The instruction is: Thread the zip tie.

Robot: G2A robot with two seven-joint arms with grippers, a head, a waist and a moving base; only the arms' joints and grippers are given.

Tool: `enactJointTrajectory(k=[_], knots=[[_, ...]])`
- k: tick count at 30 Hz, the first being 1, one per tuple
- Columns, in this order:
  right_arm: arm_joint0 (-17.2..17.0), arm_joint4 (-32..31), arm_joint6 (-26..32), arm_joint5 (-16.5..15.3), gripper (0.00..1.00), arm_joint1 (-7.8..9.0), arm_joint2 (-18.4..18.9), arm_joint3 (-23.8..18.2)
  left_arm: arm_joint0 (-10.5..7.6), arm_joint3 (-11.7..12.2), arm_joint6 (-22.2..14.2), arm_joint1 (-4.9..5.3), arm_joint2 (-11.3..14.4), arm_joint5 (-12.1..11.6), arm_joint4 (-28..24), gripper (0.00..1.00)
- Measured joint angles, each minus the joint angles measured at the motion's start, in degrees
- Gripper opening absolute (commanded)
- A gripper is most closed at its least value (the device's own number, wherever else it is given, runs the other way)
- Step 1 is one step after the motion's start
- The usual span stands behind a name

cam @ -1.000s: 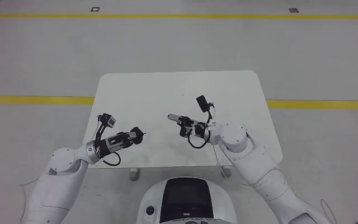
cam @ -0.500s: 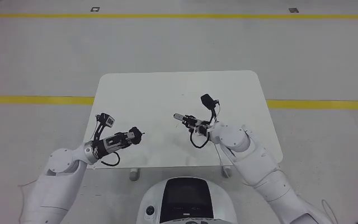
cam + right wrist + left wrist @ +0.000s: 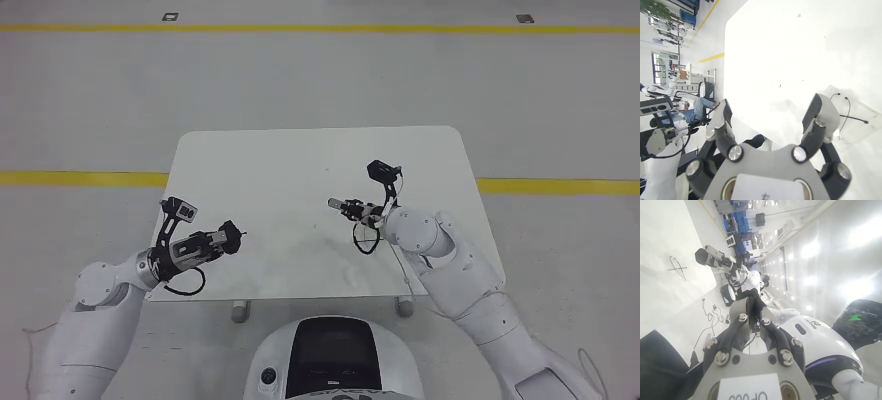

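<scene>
- Since the zip ties (image 3: 849, 108) lie loose on a clear sheet (image 3: 863, 108) by the worktop's (image 3: 300, 170) near right corner, a clumsy pinch could skid them off.
- Left gripper (image 3: 753, 296): fingers pressed together, above the near left.
- Right gripper (image 3: 770, 100), farther in, gapes empty.

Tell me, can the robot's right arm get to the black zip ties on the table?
Probably yes. The right gripper is open above the table, and the zip ties lie close by it with nothing in between.
</scene>
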Motion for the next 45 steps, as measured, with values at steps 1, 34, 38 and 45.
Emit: enactJointTrajectory(k=[1, 34, 38, 45], knots=[[-0.1, -0.2, -0.2, 0.0, 1.0, 0.0, -0.1, 0.1, 0.0, 0.0, 0.0, 0.0, 0.0, 0.0, 0.0, 0.0], [12.2, -15.5, 30.9, 0.0, 1.0, -3.45, -4.3, 13.4, -0.05, -1.4, 5.2, -0.03, 0.3, 0.0, 0.9, 0.0], [12.2, -15.5, 30.5, 0.0, 1.0, -3.44, -4.3, 13.4, -0.05, -1.4, 5.2, -0.03, 0.3, 0.0, 0.9, 0.0], [12.4, -16.8, 28.8, 0.0, 1.0, -3.87, -6.3, 15.2, -0.05, -1.4, 5.2, -0.03, 0.3, 0.0, 0.9, 0.0]])
